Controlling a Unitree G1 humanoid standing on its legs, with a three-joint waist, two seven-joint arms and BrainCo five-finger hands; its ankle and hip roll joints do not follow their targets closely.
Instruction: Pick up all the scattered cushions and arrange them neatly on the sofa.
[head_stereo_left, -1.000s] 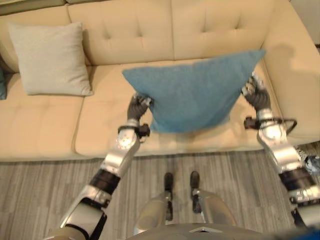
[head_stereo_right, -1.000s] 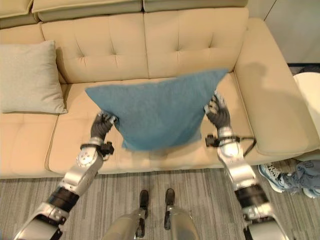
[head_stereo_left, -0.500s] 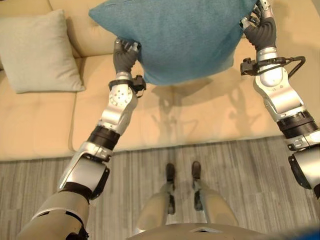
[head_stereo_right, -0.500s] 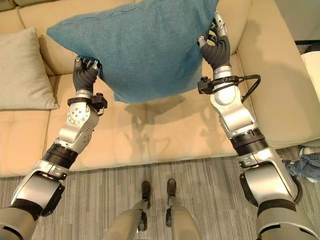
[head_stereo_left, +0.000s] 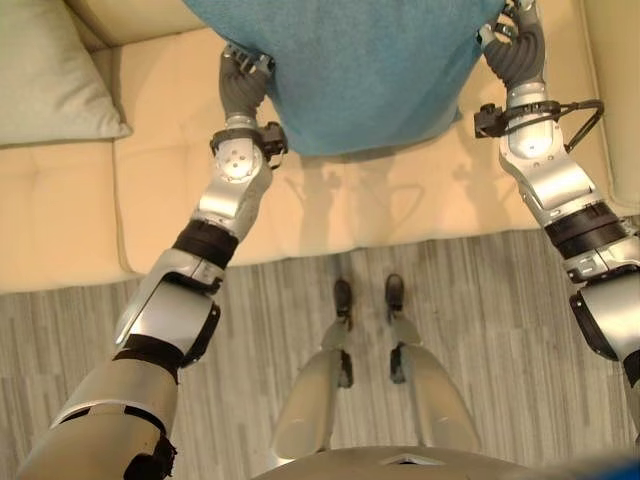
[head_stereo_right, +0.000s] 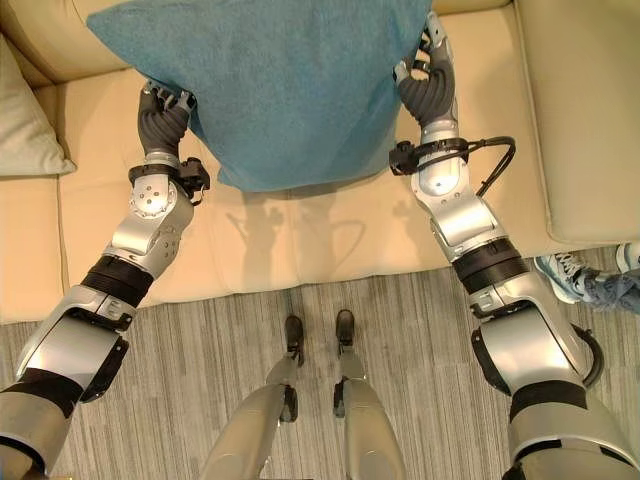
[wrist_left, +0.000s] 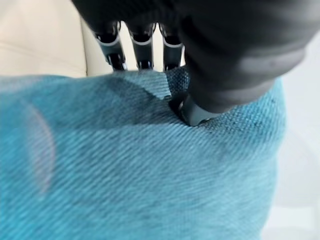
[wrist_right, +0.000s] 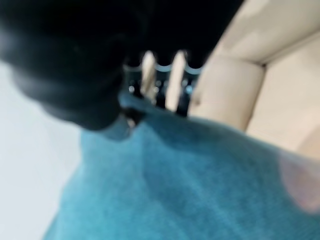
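While the striped grey floor (head_stereo_right: 420, 330) sits nearest at the bottom of both eye views, everything going on is up over the sofa (head_stereo_right: 300, 250). Off at the right edge of the floor there's a sneaker (head_stereo_right: 560, 272) next to some crumpled blue-grey cloth (head_stereo_right: 612, 288), right by the sofa's armrest.

Next up is the beige seat of the sofa, with both arms stretched out over it. They've got the blue cushion (head_stereo_right: 290, 90) between them, held up off the seat; you can see its shadow on the seat below, so it isn't resting on anything.

Left hand (head_stereo_right: 162, 112) is on the cushion's left edge. In its wrist view the fingers (wrist_left: 116, 50) go around the far side of the fabric and the thumb (wrist_left: 192, 110) digs into the near side, so it's clamped on that edge.

Right hand (head_stereo_right: 428, 85) has the right edge of the cushion the same way. Its wrist view is a bit murky, but the fingers (wrist_right: 162, 85) wrap over the edge and the thumb (wrist_right: 125, 120) presses the cloth from this side, so also clamped on.

Further back and to the left, a pale grey cushion (head_stereo_left: 45, 75) sits on the left seat against the backrest, well apart from the blue one.
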